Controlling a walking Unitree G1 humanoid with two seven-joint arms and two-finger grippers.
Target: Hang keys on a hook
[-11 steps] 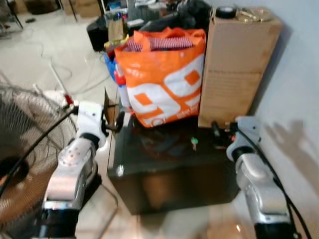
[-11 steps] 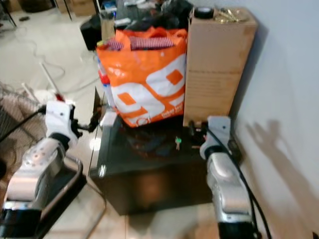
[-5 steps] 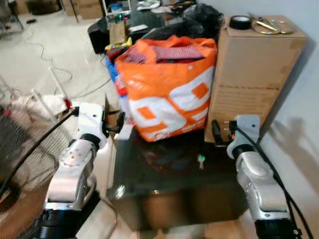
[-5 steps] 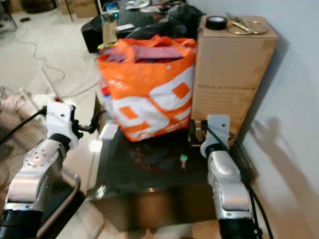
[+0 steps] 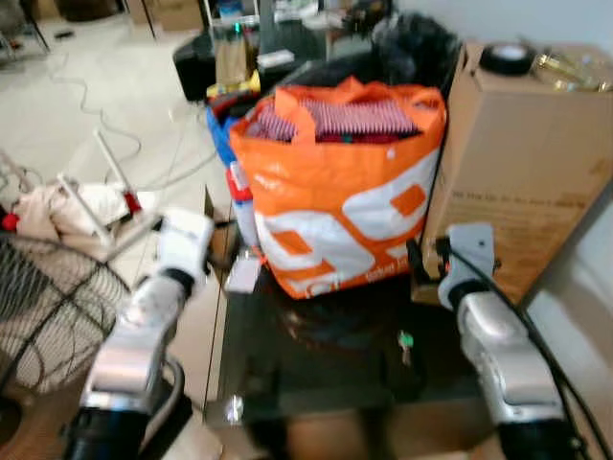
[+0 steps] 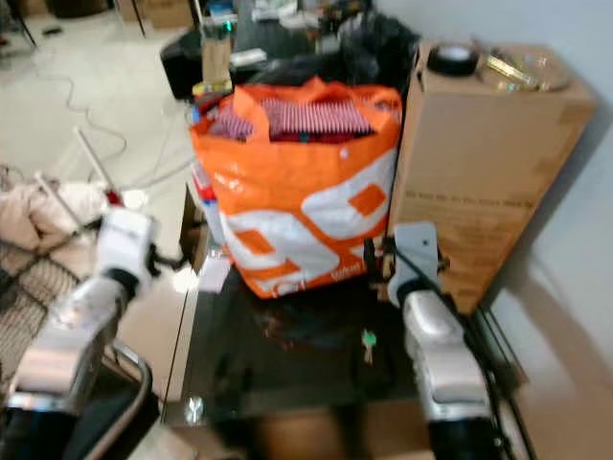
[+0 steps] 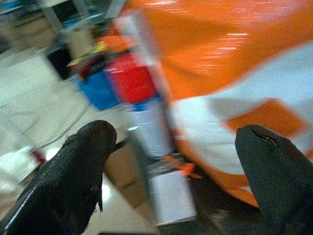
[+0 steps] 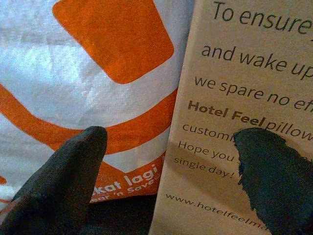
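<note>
A small bunch of keys with a green tag (image 5: 406, 342) lies on the black glass table (image 5: 316, 379), in front of the orange and white bag (image 5: 335, 201). My right gripper (image 5: 419, 257) hovers above the table just behind the keys. It is open and points at the gap between the bag and the cardboard box (image 8: 244, 98). My left gripper (image 7: 176, 134) is at the table's left edge, open and empty, facing the bag's left side and the bottles beside it.
A tall cardboard box (image 5: 517, 182) with a tape roll (image 5: 508, 57) on top stands against the wall on the right. A fan grille (image 5: 48, 307) and a white cloth (image 5: 57, 206) are on the floor to the left. Clutter fills the space behind the bag.
The whole picture has shifted and the table now looks closer, so the camera moved. The keys lie at the same spot on the table. Both grippers stay open.
</note>
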